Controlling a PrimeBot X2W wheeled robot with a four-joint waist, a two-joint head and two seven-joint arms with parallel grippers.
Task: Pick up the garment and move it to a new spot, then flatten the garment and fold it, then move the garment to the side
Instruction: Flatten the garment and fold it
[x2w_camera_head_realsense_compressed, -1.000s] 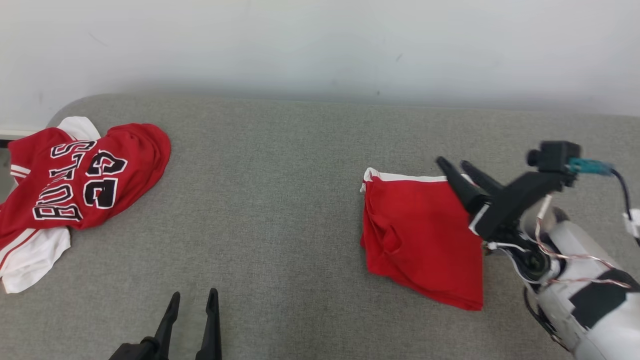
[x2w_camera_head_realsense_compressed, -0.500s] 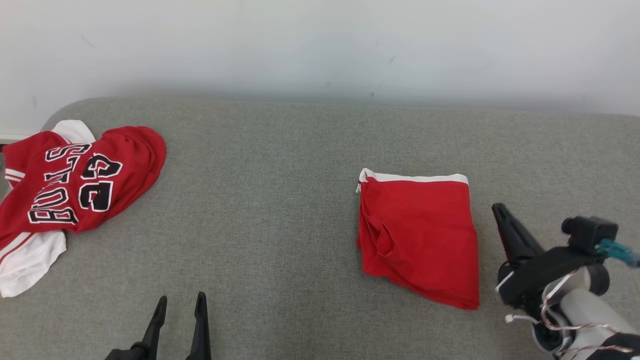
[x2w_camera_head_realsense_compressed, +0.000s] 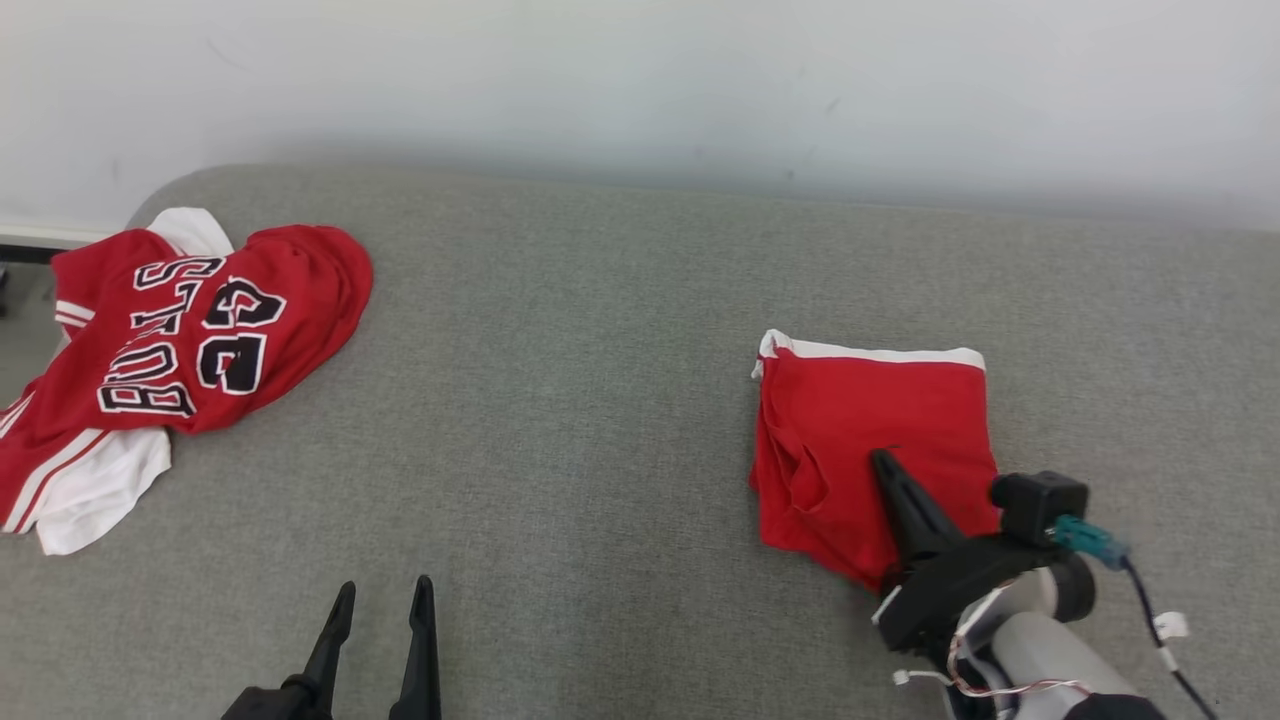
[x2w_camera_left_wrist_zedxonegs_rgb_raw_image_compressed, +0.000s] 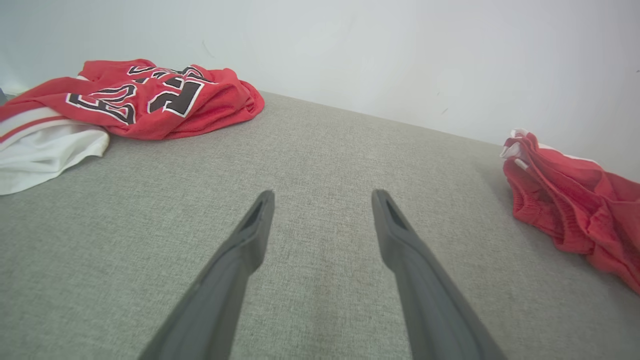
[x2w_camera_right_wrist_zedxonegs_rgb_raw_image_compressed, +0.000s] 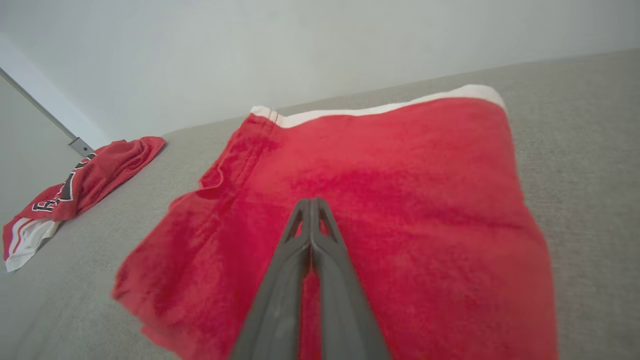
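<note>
The garment (x2w_camera_head_realsense_compressed: 870, 430) is a folded piece of red cloth with a white band along its far edge, lying flat on the right of the grey padded surface (x2w_camera_head_realsense_compressed: 560, 400). My right gripper (x2w_camera_head_realsense_compressed: 885, 462) is shut with nothing between its fingers and points across the garment's near half. In the right wrist view the garment (x2w_camera_right_wrist_zedxonegs_rgb_raw_image_compressed: 400, 170) spreads under the shut right gripper (x2w_camera_right_wrist_zedxonegs_rgb_raw_image_compressed: 311, 202). My left gripper (x2w_camera_head_realsense_compressed: 385, 590) stands open over bare surface at the lower left. The left wrist view has the left gripper (x2w_camera_left_wrist_zedxonegs_rgb_raw_image_compressed: 322, 197) open, with the garment (x2w_camera_left_wrist_zedxonegs_rgb_raw_image_compressed: 565, 210) far off to its right.
A crumpled red and white jersey (x2w_camera_head_realsense_compressed: 190, 340) with black lettering lies at the surface's far left corner, also seen as the jersey (x2w_camera_left_wrist_zedxonegs_rgb_raw_image_compressed: 150, 100) and the jersey (x2w_camera_right_wrist_zedxonegs_rgb_raw_image_compressed: 85, 185). A pale wall (x2w_camera_head_realsense_compressed: 640, 90) runs behind the surface.
My right gripper has shut. It drew back from the garment's far right corner to the right, then came over the garment's near half. The head camera has shifted slightly.
</note>
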